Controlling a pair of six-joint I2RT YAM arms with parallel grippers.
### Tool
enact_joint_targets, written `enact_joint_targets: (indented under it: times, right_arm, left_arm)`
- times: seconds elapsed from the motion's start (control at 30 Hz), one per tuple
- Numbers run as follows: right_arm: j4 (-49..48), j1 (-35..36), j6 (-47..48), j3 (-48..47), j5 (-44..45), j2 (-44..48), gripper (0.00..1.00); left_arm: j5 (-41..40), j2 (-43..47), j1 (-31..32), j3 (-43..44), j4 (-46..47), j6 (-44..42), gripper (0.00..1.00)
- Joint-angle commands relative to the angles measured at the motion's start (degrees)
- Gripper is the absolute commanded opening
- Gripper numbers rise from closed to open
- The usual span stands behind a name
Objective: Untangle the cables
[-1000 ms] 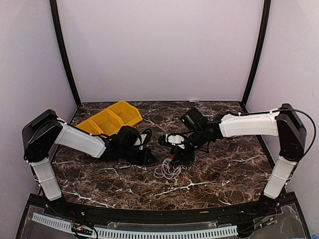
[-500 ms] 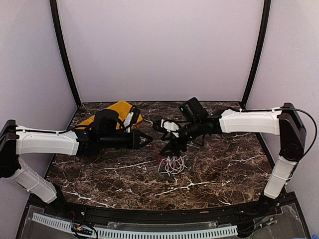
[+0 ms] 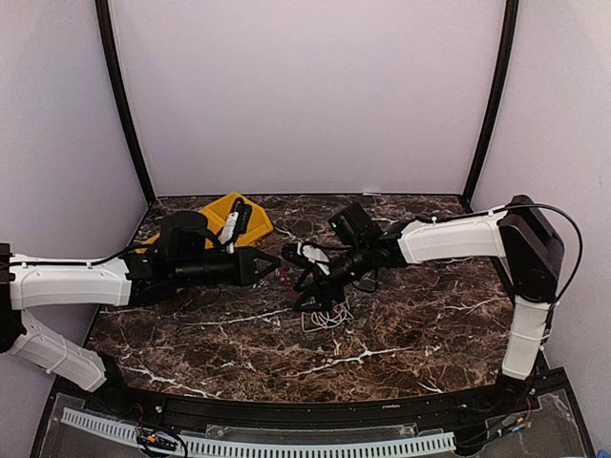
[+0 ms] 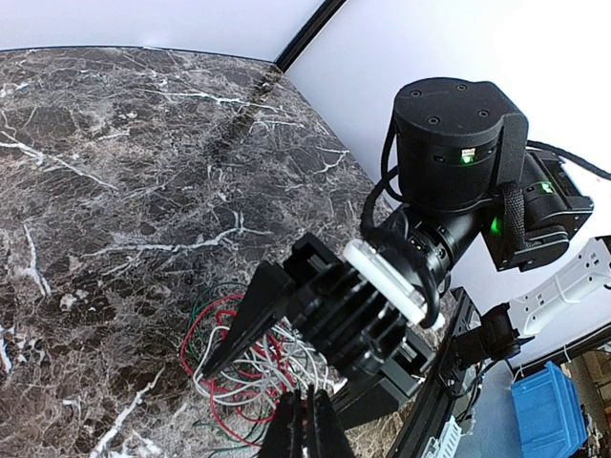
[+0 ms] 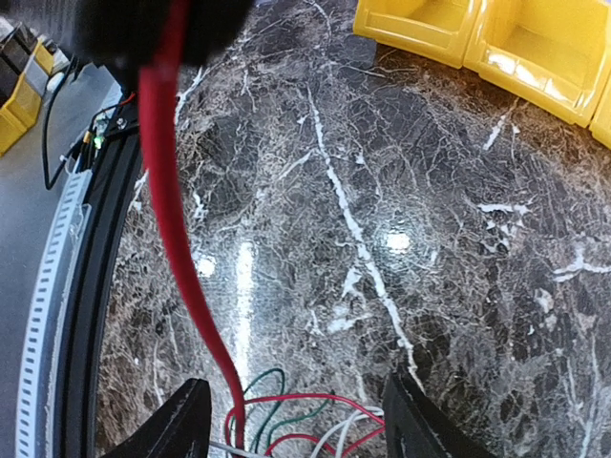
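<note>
We're mid-separation: left gripper [image 3: 277,265] pinches the red cable [image 5: 177,239], strung taut off the tangled cables [image 3: 325,317] mid-table [image 3: 430,315]. Right gripper [image 5: 296,386] is open, straddling them. Next we pin the rest so red slides free.

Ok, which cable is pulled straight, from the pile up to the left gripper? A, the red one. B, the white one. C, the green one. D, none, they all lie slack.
A: the red cable runs in a straight line from the pile up to the tip of the shut left gripper.
</note>
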State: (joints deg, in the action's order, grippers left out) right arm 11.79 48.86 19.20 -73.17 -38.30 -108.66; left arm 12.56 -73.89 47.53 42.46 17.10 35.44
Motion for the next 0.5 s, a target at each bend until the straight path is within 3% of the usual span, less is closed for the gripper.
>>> enact_joint_targets:
  times: [0.0,0.13,0.2,0.47]
  right_arm:
    - [-2.0,0.9,-0.5,0.5,-3.7,-1.2,0.58]
    - [-0.5,0.9,0.6,0.5,-3.2,-2.5,0.31]
    - [-0.2,0.9,1.1,0.9,-2.9,-2.7,0.23]
    - [1.0,0.9,2.1,1.4,-0.6,-4.5,0.2]
  left_arm:
    - [-1.6,2.4,0.1,-1.0,1.5,0.6,0.0]
    - [-3.4,4.5,0.2,-0.2,0.0,-0.1,0.0]
    - [-5.1,6.1,0.2,0.6,-1.7,-1.0,0.0]
    - [-16.9,14.7,0.2,7.4,-13.4,-7.1,0.0]
